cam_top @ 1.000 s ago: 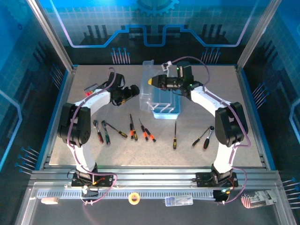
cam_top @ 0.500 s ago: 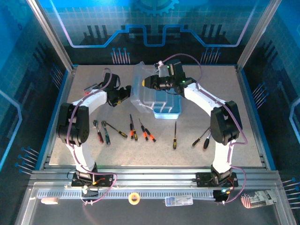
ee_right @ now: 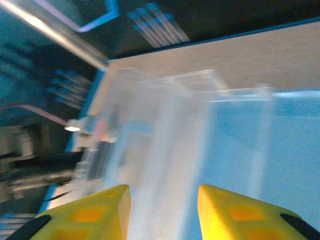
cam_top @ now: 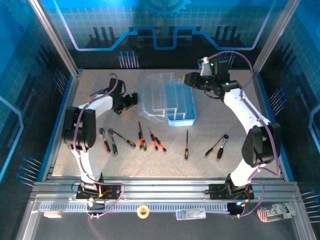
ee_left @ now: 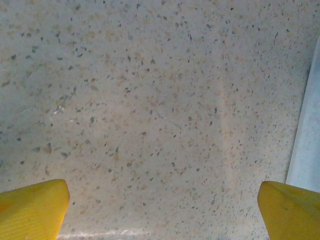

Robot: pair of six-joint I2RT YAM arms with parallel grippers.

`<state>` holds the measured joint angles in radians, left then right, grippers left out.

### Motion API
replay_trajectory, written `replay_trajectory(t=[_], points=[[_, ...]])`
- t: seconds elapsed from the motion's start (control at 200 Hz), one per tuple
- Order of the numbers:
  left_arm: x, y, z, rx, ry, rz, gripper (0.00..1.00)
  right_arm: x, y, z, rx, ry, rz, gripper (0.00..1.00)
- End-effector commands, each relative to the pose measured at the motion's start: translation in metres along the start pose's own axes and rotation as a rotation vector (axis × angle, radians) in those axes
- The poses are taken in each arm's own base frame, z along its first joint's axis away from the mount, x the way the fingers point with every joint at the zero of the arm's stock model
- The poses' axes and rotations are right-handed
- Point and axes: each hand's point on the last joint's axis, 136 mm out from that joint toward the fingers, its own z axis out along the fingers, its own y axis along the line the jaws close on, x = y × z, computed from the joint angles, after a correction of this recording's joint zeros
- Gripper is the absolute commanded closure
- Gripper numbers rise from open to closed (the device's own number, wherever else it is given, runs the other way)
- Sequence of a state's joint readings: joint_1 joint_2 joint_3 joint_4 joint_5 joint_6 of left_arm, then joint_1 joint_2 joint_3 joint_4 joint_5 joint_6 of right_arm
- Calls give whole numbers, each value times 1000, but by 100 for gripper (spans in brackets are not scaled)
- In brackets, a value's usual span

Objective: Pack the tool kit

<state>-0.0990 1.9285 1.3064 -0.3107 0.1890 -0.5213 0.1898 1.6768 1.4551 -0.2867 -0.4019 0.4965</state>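
Many tools [cam_top: 142, 139] lie in a row before the open box [cam_top: 181, 116].
Left gripper [ee_left: 162, 200] gapes wide over bare table [ee_left: 150, 100] beside its lid [cam_top: 156, 95]; right gripper [cam_top: 189, 79], fingers slightly apart, gripping nothing, sits by its far corner.

A speckled beige tabletop [cam_top: 280, 125] sits before a blue back panel [cam_top: 165, 25] printed with circuit lines. A silver metal rail [cam_top: 165, 190] runs along its near edge. Below the rail lie a pale block [cam_top: 52, 214], a yellowish tape roll [cam_top: 143, 211], a clear packet [cam_top: 190, 214] and a striped packet [cam_top: 272, 212].
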Motion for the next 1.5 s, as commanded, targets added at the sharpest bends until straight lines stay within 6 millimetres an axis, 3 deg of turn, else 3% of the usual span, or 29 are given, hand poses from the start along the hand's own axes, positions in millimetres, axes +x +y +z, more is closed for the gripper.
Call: replay_trajectory(t=[0.0,0.29,0.455,0.72,1.051,1.491], points=[[-5,-8,5,21,28,12,3,53,-71,16,215,154,26,58],[-16,-10,14,-5,51,19,3,100,-125,35,366,289,5,56],[-23,-11,21,-19,57,17,3,114,-136,39,390,300,12,56],[-37,-8,31,-67,55,22,3,134,-155,44,460,280,89,68],[-27,25,33,-158,36,-66,3,139,-158,39,482,191,159,81],[-25,31,48,-153,51,-93,4,151,-145,43,460,145,222,85]])
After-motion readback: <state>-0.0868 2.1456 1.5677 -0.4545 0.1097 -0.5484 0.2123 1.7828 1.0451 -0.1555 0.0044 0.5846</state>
